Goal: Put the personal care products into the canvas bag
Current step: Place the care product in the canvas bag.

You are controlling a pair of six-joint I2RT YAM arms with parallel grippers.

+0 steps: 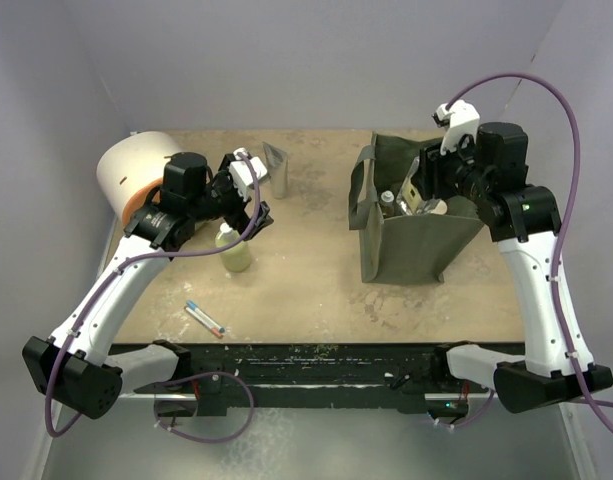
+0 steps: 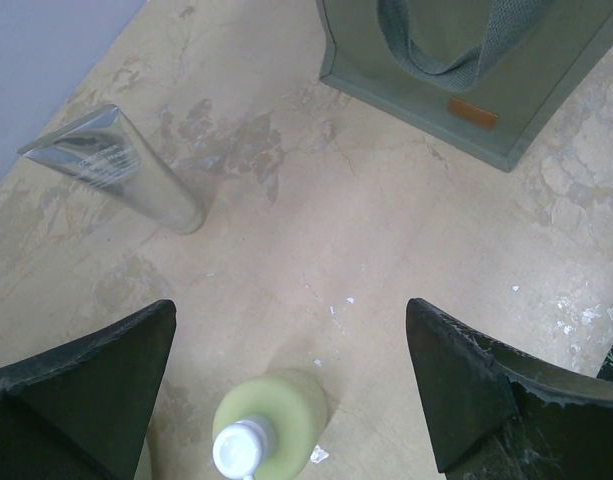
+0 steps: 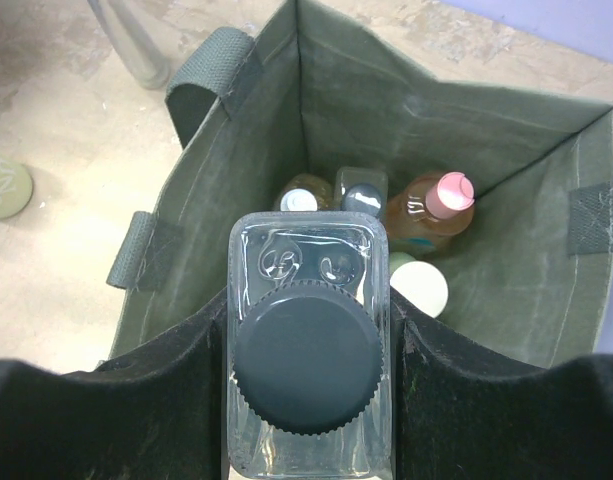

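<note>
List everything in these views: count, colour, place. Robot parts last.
olive-green canvas bag: one, olive, right side of table, open
orange pink-capped bottle: one, inside bag
white-capped bottle: one, inside bag
grey-capped clear bottle: one, inside bag
pale round cap: one, cream, inside bag
clear square bottle with black cap: one, held over bag opening
pale green bottle with white cap: one, left of table, upright
silver-grey tube: one, far side of table
thin sticks with red and blue marks: two, near left edge
white and orange domed box: one, far left corner
tan table: one
left gripper: open, above green bottle
right gripper: shut on clear bottle
</note>
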